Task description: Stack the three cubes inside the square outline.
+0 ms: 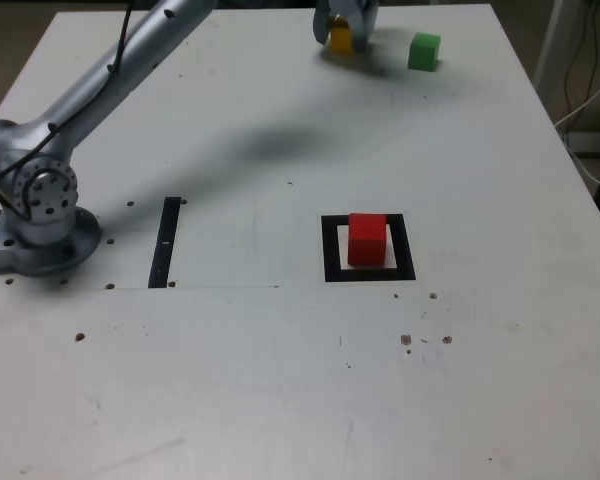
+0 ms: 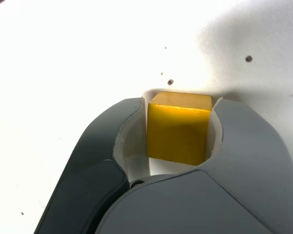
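In the exterior view, the red cube [image 1: 367, 238] sits inside the square outline [image 1: 369, 248], near the middle of the white table [image 1: 280, 380] and a little toward that view's right, so the base of the stack looks to be in place. At the far edge, the gripper [image 1: 344, 38] is down over the yellow cube [image 1: 340, 38], and the green cube [image 1: 424, 51] stands free just to its right in that view, apart from it. Both are well away from the outline. A thin black strip [image 1: 165, 242] lies to the outline's left, close to the arm's base [image 1: 40, 235], and plays no part. In the wrist view, the gripper [image 2: 178, 134] has its two dark jaws pressed against opposite faces of the yellow cube [image 2: 178, 127], closed tight on it, with the block seemingly resting on the table surface [image 2: 63, 58]. By my judgement, one of three cubes is placed; the yellow one is gripped but not yet carried over, and the green one is untouched.
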Motion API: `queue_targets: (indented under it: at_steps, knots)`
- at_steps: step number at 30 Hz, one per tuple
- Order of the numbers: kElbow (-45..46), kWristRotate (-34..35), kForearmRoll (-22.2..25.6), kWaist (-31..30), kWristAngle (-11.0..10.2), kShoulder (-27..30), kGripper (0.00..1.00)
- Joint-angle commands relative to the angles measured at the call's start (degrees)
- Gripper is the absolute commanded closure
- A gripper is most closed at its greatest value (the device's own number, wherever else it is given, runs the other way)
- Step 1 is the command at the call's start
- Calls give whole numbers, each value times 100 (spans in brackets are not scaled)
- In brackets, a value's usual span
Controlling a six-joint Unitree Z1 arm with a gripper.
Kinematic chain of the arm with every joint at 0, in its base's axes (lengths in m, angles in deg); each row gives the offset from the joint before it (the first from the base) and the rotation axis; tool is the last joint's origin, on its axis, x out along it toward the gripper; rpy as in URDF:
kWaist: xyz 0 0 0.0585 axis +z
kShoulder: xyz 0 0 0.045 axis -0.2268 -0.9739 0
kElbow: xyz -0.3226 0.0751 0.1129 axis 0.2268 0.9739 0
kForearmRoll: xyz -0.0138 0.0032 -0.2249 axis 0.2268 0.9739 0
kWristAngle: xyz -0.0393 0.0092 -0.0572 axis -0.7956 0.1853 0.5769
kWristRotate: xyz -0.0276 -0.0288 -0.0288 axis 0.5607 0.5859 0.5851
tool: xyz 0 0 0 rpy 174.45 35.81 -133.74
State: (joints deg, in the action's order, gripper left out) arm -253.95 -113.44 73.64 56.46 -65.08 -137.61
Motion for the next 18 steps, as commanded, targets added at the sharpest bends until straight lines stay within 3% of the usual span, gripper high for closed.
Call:
queue_targets:
  at_steps: [1,8,18]
  knots:
    - [-187,14,69,5,57,87,66]
    - [-90,68,301,-27,236,610,67]
    - [1367,698,337,-397,429,2272,67]
